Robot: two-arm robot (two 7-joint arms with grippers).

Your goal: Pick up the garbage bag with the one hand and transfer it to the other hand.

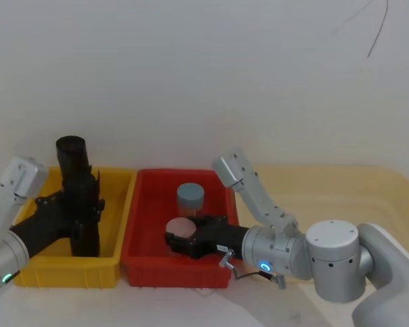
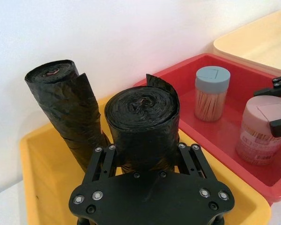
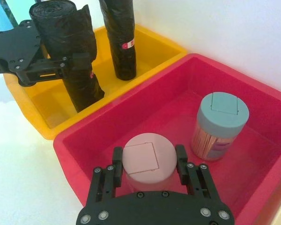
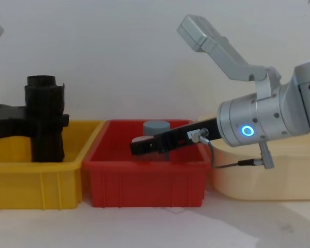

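The garbage bag (image 2: 143, 122), a thick black glossy roll with a loose flap, stands upright with its lower end inside the yellow bin (image 1: 112, 262). My left gripper (image 2: 143, 149), on the green-lit arm, is shut on the roll's middle; the same grip shows in the right wrist view, garbage bag (image 3: 68, 33) and left gripper (image 3: 77, 63). In the chest view the bag (image 4: 44, 103) rises above the bin rim. My right gripper (image 3: 148, 160), on the blue-lit arm, is in the red bin (image 3: 84, 154), its fingers shut on a pink-lidded jar (image 3: 147, 157).
A slimmer black roll with a red mark (image 3: 122, 42) leans in the yellow bin behind the held one. A blue-lidded toothpick jar (image 3: 220, 124) stands in the red bin beside the pink one. A cream tray (image 4: 268, 175) lies to the right. A white wall stands close behind.
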